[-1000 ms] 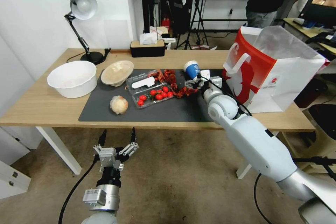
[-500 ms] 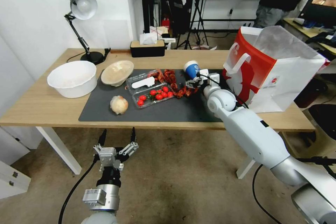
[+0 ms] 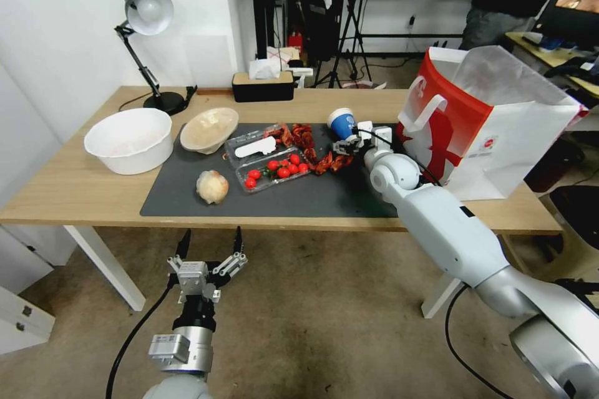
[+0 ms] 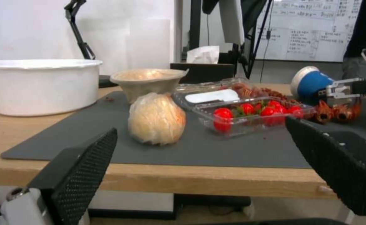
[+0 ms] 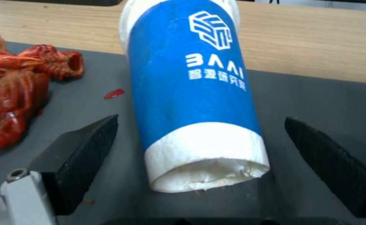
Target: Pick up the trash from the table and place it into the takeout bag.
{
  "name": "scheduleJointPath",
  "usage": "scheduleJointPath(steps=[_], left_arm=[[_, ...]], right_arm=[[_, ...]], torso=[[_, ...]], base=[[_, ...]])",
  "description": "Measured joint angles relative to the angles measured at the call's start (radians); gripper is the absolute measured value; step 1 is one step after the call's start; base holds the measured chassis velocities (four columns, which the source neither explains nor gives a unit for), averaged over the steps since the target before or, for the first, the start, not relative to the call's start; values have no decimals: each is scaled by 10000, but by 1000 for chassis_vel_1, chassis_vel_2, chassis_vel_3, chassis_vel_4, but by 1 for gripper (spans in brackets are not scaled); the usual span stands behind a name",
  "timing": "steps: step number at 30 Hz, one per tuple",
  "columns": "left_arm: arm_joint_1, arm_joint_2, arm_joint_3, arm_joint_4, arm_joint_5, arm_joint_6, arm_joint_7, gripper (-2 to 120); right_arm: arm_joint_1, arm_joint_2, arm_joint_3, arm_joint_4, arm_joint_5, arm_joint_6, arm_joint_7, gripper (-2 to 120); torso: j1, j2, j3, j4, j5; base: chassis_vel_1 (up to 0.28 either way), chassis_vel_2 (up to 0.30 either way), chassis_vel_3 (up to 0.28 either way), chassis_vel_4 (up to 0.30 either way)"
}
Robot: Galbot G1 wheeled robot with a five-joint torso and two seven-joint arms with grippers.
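Note:
A blue-and-white paper cup [image 3: 341, 122] lies on its side on the dark mat [image 3: 312, 196] of the table [image 3: 75, 187]. My right gripper [image 3: 349, 144] is open at the cup's base end. In the right wrist view the cup [image 5: 195, 103] lies between the spread fingers [image 5: 83, 147] of the right gripper [image 5: 200, 120], and neither finger touches it. A pale wrinkly ball [image 3: 212, 186] and a beige bowl [image 3: 209, 129] sit on the mat's left part. The red-and-white takeout bag [image 3: 493, 118] stands open at the table's right end. My left gripper [image 3: 209, 240] is held open just in front of the table's front edge.
A large white bowl [image 3: 128, 139] stands at the table's left. A clear tray of cherry tomatoes [image 3: 274, 171] and red crayfish shells [image 3: 306, 137] lie mid-mat beside the cup. A desk lamp [image 3: 146, 12] and a tissue box [image 3: 262, 84] stand along the far edge.
The right arm has reached slightly farther over the mat, bringing its open gripper closer around the cup's base. The left arm has not moved.

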Motion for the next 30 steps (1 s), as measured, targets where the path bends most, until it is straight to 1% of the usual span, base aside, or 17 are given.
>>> scheduleJointPath(steps=[2,5,6,7,10,11,14,15,18,19,21,22,23,24,26,27,30], left_arm=[[-1,6,-3,2,0,30,9,100],[-1,103,-66,-58,-69,210,105,100],[-1,103,-66,-58,-69,210,105,100],[-6,116,-75,-59,-101,218,106,100],[-17,110,-62,-50,-125,219,106,100],[-17,110,-62,-50,-125,219,106,100],[-31,95,-45,-18,-130,217,107,100],[-31,95,-45,-18,-130,217,107,100],[-39,123,-87,2,-165,219,105,100],[-39,123,-87,2,-165,219,105,100],[-39,130,-109,30,-174,219,101,100],[-34,122,-109,48,-174,215,99,100],[-30,105,-101,54,-168,209,98,100],[-30,105,-101,54,-168,209,98,100],[-27,63,-86,52,-143,202,90,100],[-27,63,-86,52,-143,202,90,100],[-6,44,-86,18,-111,176,85,100]], right_arm=[[16,6,-2,-32,17,1,-3,99],[70,57,-21,-286,109,21,-20,85],[70,57,-21,-286,109,21,-20,85],[74,69,-21,-330,113,33,-23,82],[77,87,-20,-420,114,118,-36,67],[77,87,-20,-420,114,118,-36,67],[62,62,-17,-372,113,148,-38,52],[62,62,-17,-372,113,148,-38,52],[-17,-39,-17,-149,112,151,-32,39],[-17,-39,-17,-149,112,151,-32,39],[-115,-130,-18,65,84,158,-4,32],[-198,-192,-14,244,37,170,29,25],[-303,-260,33,474,-44,182,88,22],[-303,-260,33,474,-44,182,88,22],[-561,-434,209,1065,-365,250,203,10],[-561,-434,209,1065,-365,250,203,10],[-976,-706,497,1910,-785,302,294,3]], torso=[[0,0,0,-1,0],[-1,0,0,0,2],[-1,0,0,0,2],[0,0,0,0,0],[0,0,0,0,0],[0,0,0,0,0],[0,0,0,0,0],[0,0,0,0,0],[-1,1,0,0,0],[-1,1,0,0,0],[-2,0,0,0,1],[-2,0,0,-1,1],[-2,0,0,1,3],[-2,0,0,1,3],[-1,0,0,0,0],[-1,0,0,0,0],[-2,1,0,1,0]], base=[[0,0,0,0],[0,0,0,0],[0,0,0,0],[0,0,0,0],[0,0,0,0],[0,0,0,0],[0,0,0,0],[0,0,0,0],[0,0,0,0],[0,0,0,0],[0,0,0,0],[0,0,0,0],[0,0,0,0],[0,0,0,0],[0,0,0,0],[0,0,0,0],[0,0,0,0]])
